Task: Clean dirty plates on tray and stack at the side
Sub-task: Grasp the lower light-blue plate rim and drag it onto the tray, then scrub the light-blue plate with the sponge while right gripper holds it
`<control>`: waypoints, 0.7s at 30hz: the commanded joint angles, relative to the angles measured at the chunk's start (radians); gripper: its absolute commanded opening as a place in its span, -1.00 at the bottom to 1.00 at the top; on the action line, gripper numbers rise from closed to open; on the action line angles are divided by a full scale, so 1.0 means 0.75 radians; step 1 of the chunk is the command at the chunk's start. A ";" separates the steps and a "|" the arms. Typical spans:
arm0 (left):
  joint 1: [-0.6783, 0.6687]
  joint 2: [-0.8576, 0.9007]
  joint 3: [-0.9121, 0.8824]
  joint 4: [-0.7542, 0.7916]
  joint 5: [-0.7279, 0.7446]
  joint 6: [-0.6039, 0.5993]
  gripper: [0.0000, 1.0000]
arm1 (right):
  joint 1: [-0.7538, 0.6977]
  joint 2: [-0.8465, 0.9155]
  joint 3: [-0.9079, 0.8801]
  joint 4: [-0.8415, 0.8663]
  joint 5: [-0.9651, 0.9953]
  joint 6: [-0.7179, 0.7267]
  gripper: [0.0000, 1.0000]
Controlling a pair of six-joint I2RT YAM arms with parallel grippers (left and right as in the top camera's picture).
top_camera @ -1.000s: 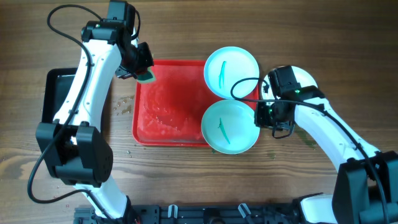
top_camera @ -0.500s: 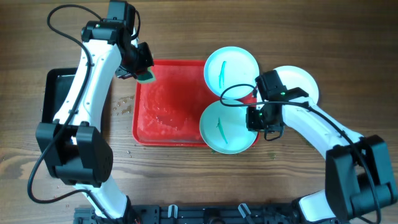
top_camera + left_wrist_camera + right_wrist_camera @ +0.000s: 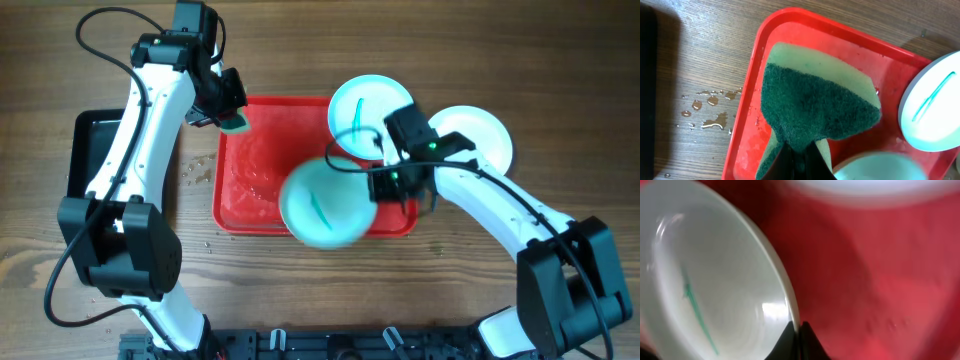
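Right jaws pinched shut on the rim of one turquoise plate [image 3: 715, 290]; the rim edge sits right between the tips at the bottom of the wrist view. Overhead, that plate [image 3: 320, 205] is blurred, green streak visible, over the lower right part of the red tray [image 3: 255, 170] and overhanging its front rim, just left of the jaws. Streaked too, the second turquoise plate [image 3: 365, 105] sits at the tray's upper right corner. The white plate [image 3: 480, 135] is on the counter [image 3: 300, 290] right of the tray, partly under the right arm. Left jaws clamped on the green sponge [image 3: 815, 105] above the tray's upper left corner, apart from the plates. Black tray [image 3: 85, 150] far left; water drops [image 3: 710, 112] on the counter beside the red tray.
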 commanded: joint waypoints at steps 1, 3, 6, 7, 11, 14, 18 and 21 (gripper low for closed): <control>-0.005 0.011 -0.004 0.005 0.010 -0.007 -0.92 | 0.083 0.037 0.048 0.213 0.025 0.313 -0.91; -0.005 0.011 -0.004 0.005 0.010 -0.007 -0.92 | 0.169 0.092 0.048 0.357 0.153 0.448 -0.91; -0.005 0.011 -0.004 0.004 0.011 -0.008 -0.92 | 0.292 0.181 0.048 0.458 0.277 0.594 -0.91; -0.005 0.011 -0.004 0.004 0.011 -0.007 -0.92 | 0.327 0.201 0.048 0.459 0.332 0.620 -0.91; -0.005 0.011 -0.004 0.005 0.011 -0.008 -0.92 | 0.358 0.210 0.048 0.466 0.391 0.613 -0.91; -0.005 0.012 -0.004 0.005 0.010 -0.007 -0.92 | 0.358 0.210 0.048 0.484 0.375 0.541 -0.24; -0.005 0.013 -0.004 0.005 0.011 -0.007 -0.92 | 0.309 0.228 0.112 0.485 0.223 0.223 -0.08; -0.005 0.020 -0.004 0.005 0.011 -0.008 -0.92 | 0.257 0.307 0.245 0.356 0.173 0.074 -0.24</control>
